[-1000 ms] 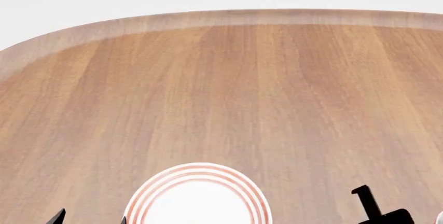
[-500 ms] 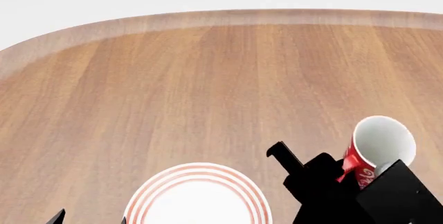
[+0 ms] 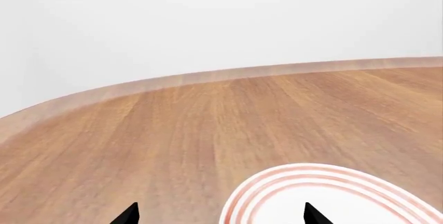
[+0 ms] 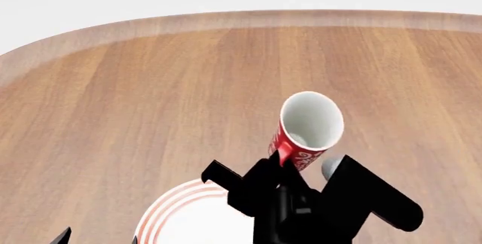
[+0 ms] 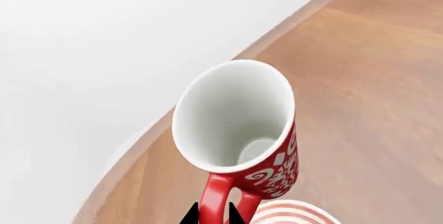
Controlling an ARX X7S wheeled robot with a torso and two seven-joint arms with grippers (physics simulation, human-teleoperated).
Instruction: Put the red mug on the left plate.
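The red mug point(image 4: 303, 132) with white swirls and a white inside hangs in the air, tilted, above the right side of the white plate with red rings point(image 4: 173, 213). My right gripper point(image 4: 280, 168) is shut on its red handle point(image 5: 216, 198); the wrist view shows both tips pinching the loop, with the mug's body point(image 5: 239, 125) and the plate's rim point(image 5: 291, 213) beyond. My left gripper point(image 3: 220, 214) is open and empty, low over the plate's point(image 3: 325, 193) near left edge; only its tips point(image 4: 64, 235) show in the head view.
The round wooden table point(image 4: 226, 86) spreads beyond the plate, its curved far edge point(image 4: 188, 21) against a white background. No other mug or plate shows in these views.
My right arm has carried the red mug in from the lower right, up and to the left, until it hangs over the plate's right side. The left gripper has not moved.
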